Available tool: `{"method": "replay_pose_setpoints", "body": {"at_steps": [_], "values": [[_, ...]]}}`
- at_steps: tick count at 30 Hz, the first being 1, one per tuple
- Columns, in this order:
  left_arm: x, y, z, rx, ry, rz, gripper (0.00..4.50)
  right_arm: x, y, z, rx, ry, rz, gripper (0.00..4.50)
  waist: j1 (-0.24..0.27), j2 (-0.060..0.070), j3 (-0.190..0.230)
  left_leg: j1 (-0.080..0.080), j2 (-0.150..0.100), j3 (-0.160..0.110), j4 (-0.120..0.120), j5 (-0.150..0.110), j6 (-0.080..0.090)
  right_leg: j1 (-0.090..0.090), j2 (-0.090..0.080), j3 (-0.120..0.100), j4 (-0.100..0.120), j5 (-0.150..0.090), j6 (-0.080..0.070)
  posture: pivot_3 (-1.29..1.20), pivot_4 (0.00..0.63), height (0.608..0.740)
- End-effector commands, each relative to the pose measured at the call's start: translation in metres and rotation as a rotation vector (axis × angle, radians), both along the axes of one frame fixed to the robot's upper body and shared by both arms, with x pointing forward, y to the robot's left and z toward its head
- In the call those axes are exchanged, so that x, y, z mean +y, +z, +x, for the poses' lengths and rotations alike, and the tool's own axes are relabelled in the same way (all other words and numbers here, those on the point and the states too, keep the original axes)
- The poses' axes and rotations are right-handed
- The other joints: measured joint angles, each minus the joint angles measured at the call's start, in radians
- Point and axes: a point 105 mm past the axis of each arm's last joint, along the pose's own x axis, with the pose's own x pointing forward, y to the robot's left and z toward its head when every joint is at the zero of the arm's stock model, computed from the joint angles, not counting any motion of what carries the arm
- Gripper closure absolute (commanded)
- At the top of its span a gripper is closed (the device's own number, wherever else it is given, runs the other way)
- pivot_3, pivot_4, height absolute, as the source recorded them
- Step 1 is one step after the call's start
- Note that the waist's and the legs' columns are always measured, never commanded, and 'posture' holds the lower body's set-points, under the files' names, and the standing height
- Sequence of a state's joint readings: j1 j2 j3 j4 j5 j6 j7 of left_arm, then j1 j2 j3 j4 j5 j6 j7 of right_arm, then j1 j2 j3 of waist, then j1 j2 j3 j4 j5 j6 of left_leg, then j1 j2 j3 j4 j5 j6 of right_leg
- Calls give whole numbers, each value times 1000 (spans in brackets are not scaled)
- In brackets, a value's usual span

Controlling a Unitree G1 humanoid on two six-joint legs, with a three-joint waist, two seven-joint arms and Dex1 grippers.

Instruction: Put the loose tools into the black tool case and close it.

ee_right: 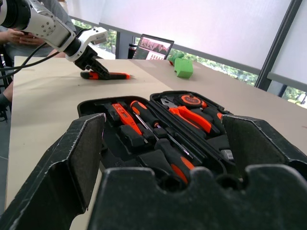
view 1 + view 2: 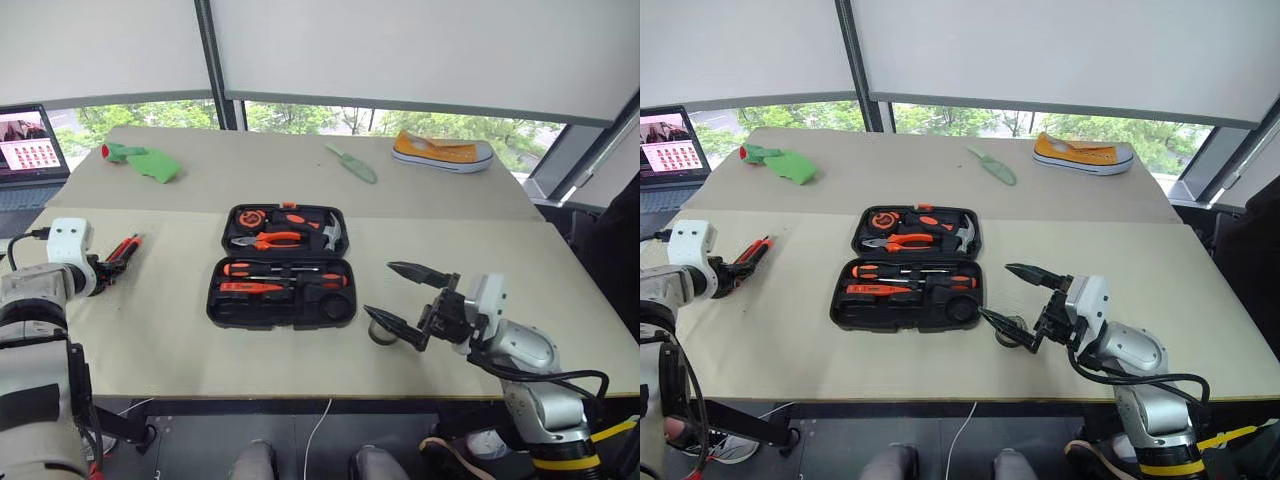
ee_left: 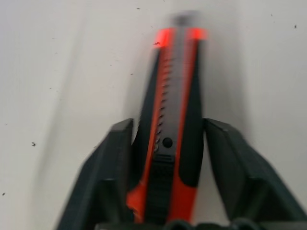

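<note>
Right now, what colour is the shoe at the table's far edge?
Yellow-orange with a white sole; the left eye view shows it best.

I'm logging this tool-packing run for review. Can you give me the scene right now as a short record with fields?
case: black tool case lies open mid-table, lid flat
in case: pliers, hammer, screwdrivers
utility knife: orange-black utility knife on the table to the left of the case, between the left pincer's fingers
left pincer: left pincer around the knife's rear end, gaps beside it
right pincer: right pincer open, raised right of the case
tape: small grey tape roll on the table below the right pincer
far table: green trowel, yellow shoe
</note>
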State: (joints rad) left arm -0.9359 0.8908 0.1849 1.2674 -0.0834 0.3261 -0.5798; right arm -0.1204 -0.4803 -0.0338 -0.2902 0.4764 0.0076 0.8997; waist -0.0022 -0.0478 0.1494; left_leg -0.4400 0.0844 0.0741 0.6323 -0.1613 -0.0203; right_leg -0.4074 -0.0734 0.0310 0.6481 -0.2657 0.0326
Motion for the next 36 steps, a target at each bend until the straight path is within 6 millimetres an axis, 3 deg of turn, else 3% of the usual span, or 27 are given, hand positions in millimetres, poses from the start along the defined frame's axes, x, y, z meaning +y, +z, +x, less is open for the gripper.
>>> {"method": "replay_pose_setpoints", "body": {"at_steps": [1, 5, 8, 11, 14, 19, 24, 36], "values": [[-2, 23, 1, -172, -95, -46, 2985, -5, 10, -2, -38, -19, 6, 0, -2, 0, 0, 0, 0, 0, 0, 0, 0, 0, 0, 0, 0, 0, 0, 0, 150, 740], [-33, 66, 6, -434, -378, -40, 2985, -7, 9, -2, -31, -17, -2, 0, 3, -2, 1, 0, 0, 0, 0, 0, 0, 0, 0, 0, 0, 0, 0, 0, 150, 740], [-69, 80, -2, -507, -663, 15, 2985, -10, 8, -1, -26, -19, -11, 0, 14, -3, 1, -1, 0, 0, 1, 0, 0, 1, -1, -1, 0, 0, 0, 0, 150, 740], [-122, 74, -20, -444, -1053, 147, 2985, -16, 7, 0, -15, -27, -27, 0, 14, -2, 1, -1, 0, 1, 1, 0, 0, 2, -2, 0, -1, 0, 0, 0, 150, 740], [-169, 60, -38, -369, -1336, 181, 2985, -22, 5, -1, 2, -33, -44, 0, 14, -1, 1, 0, 0, 1, 1, 0, 0, 2, -2, 0, 0, 0, 0, 0, 150, 740], [-221, 35, -47, -270, -1553, 283, 2985, -26, 2, -2, 21, -44, -52, 0, 13, -1, 1, 0, 0, 1, 2, 1, 0, 2, -1, 1, 0, 0, 0, 0, 150, 740], [-243, 19, -36, -195, -1556, 411, 2985, -24, -1, -7, 31, -48, -50, 0, 11, -1, 1, 0, 0, 0, 3, 1, 1, 2, 0, 2, 0, 0, 1, 0, 150, 740], [-243, -7, -44, -80, -1582, 488, 2985, -29, -4, -12, 51, -75, -59, 0, 12, 0, 1, 0, 0, 0, 4, 1, 1, 3, 0, 3, 0, 1, 1, 0, 150, 740]]}}
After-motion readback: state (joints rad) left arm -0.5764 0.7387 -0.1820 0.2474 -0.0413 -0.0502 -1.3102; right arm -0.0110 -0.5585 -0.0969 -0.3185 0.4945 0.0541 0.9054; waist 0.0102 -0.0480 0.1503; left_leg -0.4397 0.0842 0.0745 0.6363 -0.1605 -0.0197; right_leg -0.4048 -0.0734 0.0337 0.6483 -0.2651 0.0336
